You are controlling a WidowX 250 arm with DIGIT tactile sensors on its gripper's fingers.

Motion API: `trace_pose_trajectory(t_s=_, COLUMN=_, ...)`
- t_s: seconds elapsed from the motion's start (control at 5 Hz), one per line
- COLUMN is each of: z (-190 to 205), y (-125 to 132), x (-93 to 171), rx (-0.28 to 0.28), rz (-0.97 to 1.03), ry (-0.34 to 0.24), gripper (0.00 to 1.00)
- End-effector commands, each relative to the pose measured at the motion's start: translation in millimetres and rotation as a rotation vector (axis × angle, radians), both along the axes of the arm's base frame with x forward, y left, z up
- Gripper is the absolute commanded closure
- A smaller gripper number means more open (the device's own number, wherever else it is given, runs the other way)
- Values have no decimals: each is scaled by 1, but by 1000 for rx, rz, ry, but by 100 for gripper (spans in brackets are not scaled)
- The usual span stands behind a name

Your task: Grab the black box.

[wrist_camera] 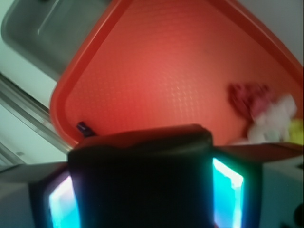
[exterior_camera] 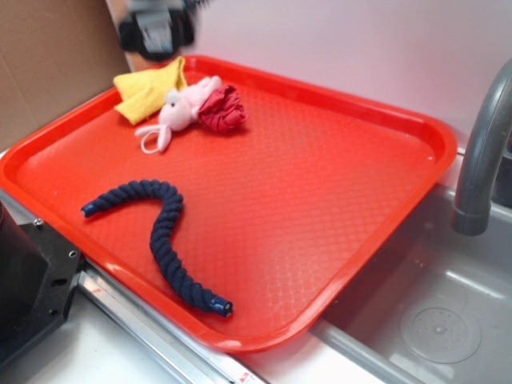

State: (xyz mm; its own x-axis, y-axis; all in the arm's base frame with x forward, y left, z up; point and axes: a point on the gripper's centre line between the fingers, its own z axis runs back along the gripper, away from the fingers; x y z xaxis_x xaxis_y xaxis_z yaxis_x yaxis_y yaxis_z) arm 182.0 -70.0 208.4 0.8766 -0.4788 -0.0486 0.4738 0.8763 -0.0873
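Observation:
In the wrist view the black box [wrist_camera: 140, 161] fills the space between my two fingers, whose pads [wrist_camera: 228, 190] glow cyan on either side of it. My gripper [wrist_camera: 142, 204] is shut on the box and holds it above the red tray [wrist_camera: 156, 71]. In the exterior view the gripper [exterior_camera: 158, 30] is a blurred dark shape at the top left, raised over the tray's far left corner. I cannot make out the box apart from the gripper there.
On the red tray [exterior_camera: 320, 184] lie a navy braided rope [exterior_camera: 164, 232], a yellow cloth [exterior_camera: 148, 92], a pink plush toy [exterior_camera: 180, 112] and a red cloth [exterior_camera: 224, 110]. A sink [exterior_camera: 432, 320] and grey faucet [exterior_camera: 480, 160] stand at the right. A black device [exterior_camera: 24, 288] is at the lower left.

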Motion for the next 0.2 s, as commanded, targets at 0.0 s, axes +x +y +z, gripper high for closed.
trace_pose_trajectory(t_s=0.0, z=32, y=-12, x=-10, rx=13, rz=286, ry=-57, gripper=100)
